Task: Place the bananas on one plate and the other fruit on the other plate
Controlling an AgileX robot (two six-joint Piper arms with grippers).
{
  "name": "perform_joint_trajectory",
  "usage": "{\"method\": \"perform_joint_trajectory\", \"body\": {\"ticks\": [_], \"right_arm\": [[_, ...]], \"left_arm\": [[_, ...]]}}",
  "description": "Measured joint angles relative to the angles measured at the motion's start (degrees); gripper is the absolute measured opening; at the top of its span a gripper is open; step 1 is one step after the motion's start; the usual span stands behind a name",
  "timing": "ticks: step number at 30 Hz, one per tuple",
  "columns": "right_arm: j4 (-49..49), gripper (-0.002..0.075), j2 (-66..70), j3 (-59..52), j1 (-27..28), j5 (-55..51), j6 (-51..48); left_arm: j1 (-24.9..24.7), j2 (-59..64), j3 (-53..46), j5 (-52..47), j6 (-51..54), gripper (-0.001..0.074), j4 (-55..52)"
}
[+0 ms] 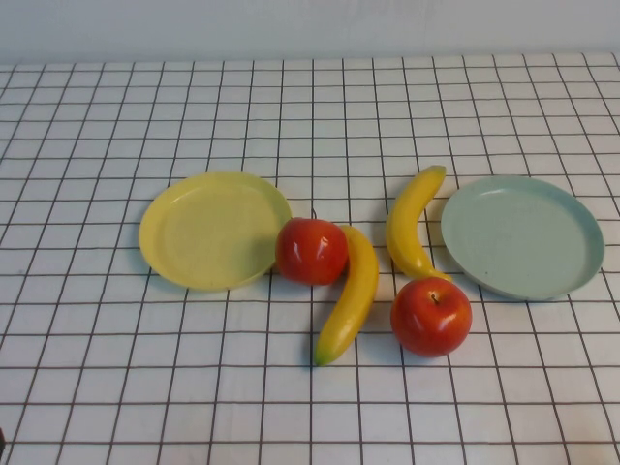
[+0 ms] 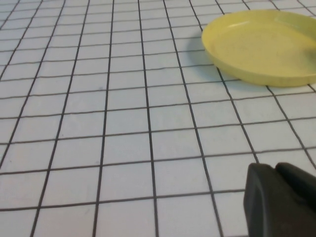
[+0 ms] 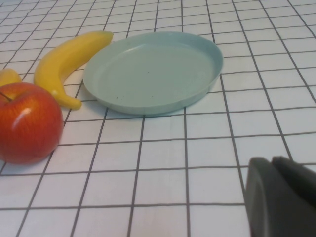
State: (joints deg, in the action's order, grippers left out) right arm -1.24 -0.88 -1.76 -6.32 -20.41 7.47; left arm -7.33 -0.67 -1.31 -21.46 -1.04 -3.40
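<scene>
Two yellow bananas lie between the plates: one banana [image 1: 351, 294] leans against a red apple [image 1: 311, 251] that touches the pale yellow plate [image 1: 213, 231], the other banana [image 1: 412, 221] curves beside the blue-green plate [image 1: 521, 235]. A second apple [image 1: 431, 316] sits at that banana's near tip. Both plates are bare. My left gripper [image 2: 275, 170] is shut and holds nothing, low over the cloth, short of the yellow plate [image 2: 266, 47]. My right gripper [image 3: 272, 163] is shut too, nothing in it, near the blue-green plate [image 3: 153, 74], the banana [image 3: 64, 61] and the apple [image 3: 27, 123]. Neither gripper shows in the high view.
A white cloth with a dark grid [image 1: 116, 368] covers the table. A pale wall [image 1: 310, 24] runs along the far edge.
</scene>
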Motion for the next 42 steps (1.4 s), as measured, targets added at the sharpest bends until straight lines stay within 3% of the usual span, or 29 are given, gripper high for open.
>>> {"method": "perform_joint_trajectory", "body": {"ticks": [3, 7, 9, 17, 21, 23, 25, 30, 33, 39, 42], "right_arm": [[0.0, -0.0016, 0.0, 0.0, 0.0, 0.0, 0.0], [0.0, -0.0016, 0.0, 0.0, 0.0, 0.0, 0.0], [0.0, -0.0017, 0.0, 0.0, 0.0, 0.0, 0.0], [0.0, -0.0016, 0.0, 0.0, 0.0, 0.0, 0.0], [0.0, -0.0016, 0.0, 0.0, 0.0, 0.0, 0.0], [0.0, -0.0016, 0.0, 0.0, 0.0, 0.0, 0.0], [0.0, -0.0016, 0.0, 0.0, 0.0, 0.0, 0.0], [0.0, -0.0016, 0.0, 0.0, 0.0, 0.0, 0.0], [0.0, -0.0016, 0.0, 0.0, 0.0, 0.0, 0.0], [0.0, -0.0016, 0.0, 0.0, 0.0, 0.0, 0.0], [0.0, -0.0016, 0.0, 0.0, 0.0, 0.0, 0.0]], "left_arm": [[0.0, 0.0, -0.1, 3.9, -5.4, -0.0003, 4.6], [0.0, 0.0, -0.1, 12.8, -19.5, -0.0003, 21.2], [0.0, 0.0, -0.1, 16.6, -22.7, -0.0003, 24.7], [0.0, 0.0, -0.1, 21.9, -21.7, -0.0003, 26.3], [0.0, 0.0, 4.4, 12.8, -15.4, 0.0015, 20.8], [0.0, 0.6, 8.8, 8.4, -8.6, 0.0076, 18.3], [0.0, 2.7, 14.1, 5.9, -1.9, 0.0189, 17.2], [0.0, 13.2, 24.6, 2.4, 4.5, 0.0589, 16.4], [0.0, 23.5, 30.7, -3.1, 6.9, 0.0662, 16.2], [0.0, 44.3, 42.9, -13.2, 25.3, 0.0669, 27.7], [-2.4, 53.3, 47.9, -14.7, 33.7, 0.0669, 32.9]]}}
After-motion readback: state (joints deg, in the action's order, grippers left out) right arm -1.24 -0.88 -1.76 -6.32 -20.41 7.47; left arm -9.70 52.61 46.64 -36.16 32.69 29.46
